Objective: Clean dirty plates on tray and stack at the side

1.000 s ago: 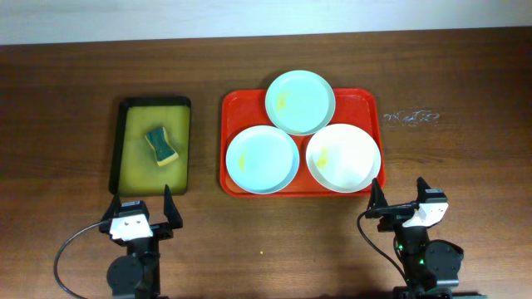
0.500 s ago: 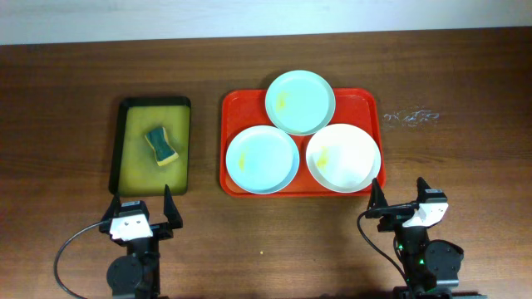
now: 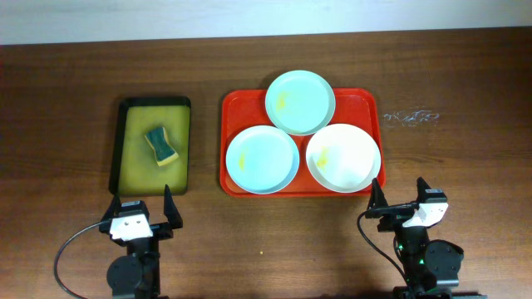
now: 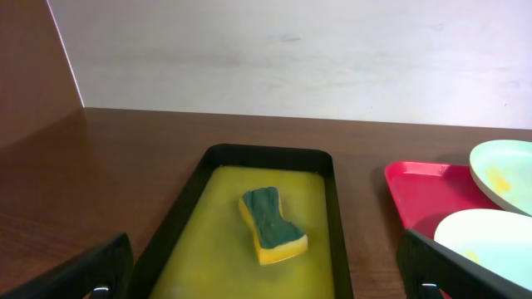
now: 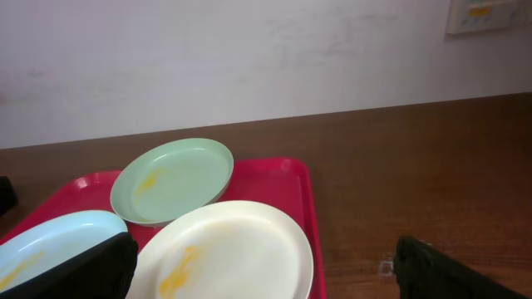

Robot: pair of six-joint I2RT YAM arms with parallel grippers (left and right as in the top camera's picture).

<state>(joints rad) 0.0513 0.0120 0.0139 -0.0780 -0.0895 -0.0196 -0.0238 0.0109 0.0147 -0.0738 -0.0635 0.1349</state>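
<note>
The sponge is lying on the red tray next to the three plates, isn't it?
No. The sponge lies in the smaller yellow-green tray, apart from and left of the red tray. The red tray holds only the far mint-blue plate, the near mint-blue plate and the white plate. The overhead view shows it.

Brown wooden table (image 3: 66,83), red tray (image 3: 237,112), dark-rimmed yellow-green tray (image 3: 135,124) to its left
</note>
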